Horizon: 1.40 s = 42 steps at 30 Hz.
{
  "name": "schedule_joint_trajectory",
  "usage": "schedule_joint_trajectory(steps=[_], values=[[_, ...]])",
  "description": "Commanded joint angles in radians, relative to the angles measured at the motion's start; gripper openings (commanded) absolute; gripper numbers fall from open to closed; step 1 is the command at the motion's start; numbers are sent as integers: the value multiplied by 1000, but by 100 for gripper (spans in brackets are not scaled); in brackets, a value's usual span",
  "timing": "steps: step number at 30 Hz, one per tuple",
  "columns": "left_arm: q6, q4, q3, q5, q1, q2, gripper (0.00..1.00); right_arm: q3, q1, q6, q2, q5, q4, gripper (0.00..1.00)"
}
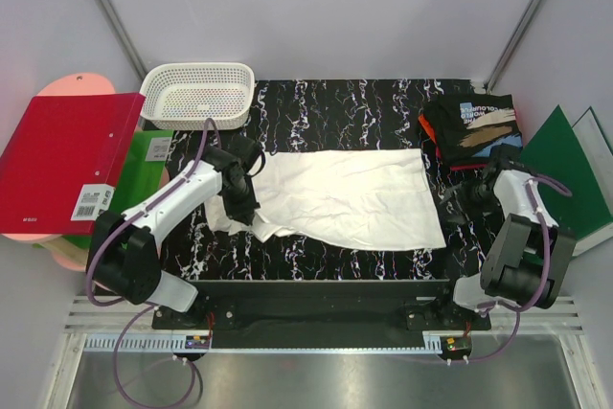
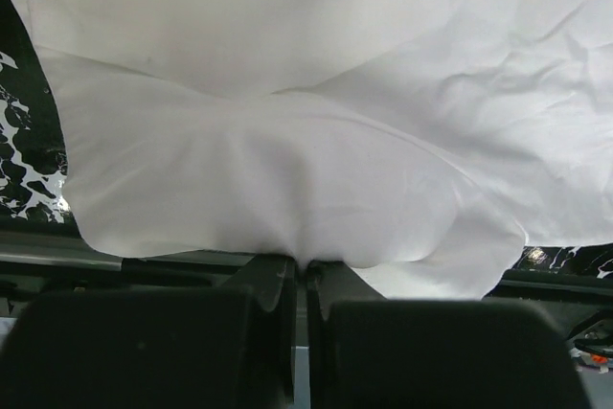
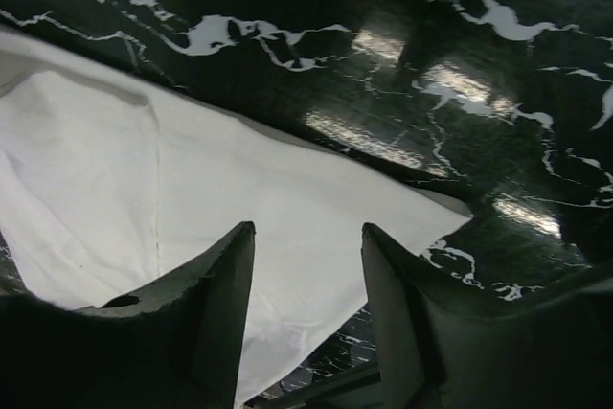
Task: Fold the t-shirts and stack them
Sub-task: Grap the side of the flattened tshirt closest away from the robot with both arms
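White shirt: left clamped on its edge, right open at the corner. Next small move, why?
Probably lower the right gripper and close on the near corner of the white shirt. Its jaws stand open and empty over that cloth. The left gripper is shut on the opposite edge, so a fold likely needs both ends held.

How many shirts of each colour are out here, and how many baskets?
White shirt: 1
Black shirt: 1
Orange shirt, just an edge showing under the black one: 1
Basket: 1
Total: 4
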Motion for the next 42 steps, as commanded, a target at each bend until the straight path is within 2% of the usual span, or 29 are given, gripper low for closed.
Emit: schedule_joint_trajectory(steps=[1, 13, 21, 26, 27, 30, 31, 34, 37, 42], values=[[40, 16, 32, 41, 9, 10, 0, -71, -70, -57, -59, 17, -95, 56], [89, 15, 37, 60, 28, 30, 0, -252, -97, -54, 2, -71, -63, 59], [95, 23, 20, 58, 31, 22, 0, -242, -97, -49, -4, -36, -108, 59], [104, 23, 9, 58, 35, 15, 0, -238, -97, -19, 21, -9, -60, 55], [106, 23, 8, 58, 35, 13, 0, -235, -97, -6, 31, 0, -51, 54], [111, 23, 8, 60, 41, 9, 0, -220, -97, -17, 39, -40, 12, 33], [112, 21, 9, 61, 44, 6, 0, -215, -97, -15, 45, -61, 23, 19], [117, 18, 15, 63, 49, 3, 0, -205, -97, -15, 58, -112, 62, 5], [120, 15, 12, 58, 54, -5, 0, -200, -97, -37, 10, -121, 70, 0], [118, -5, 15, 55, 67, -30, 0, -195, -95, -65, -128, -161, 20, 0]])
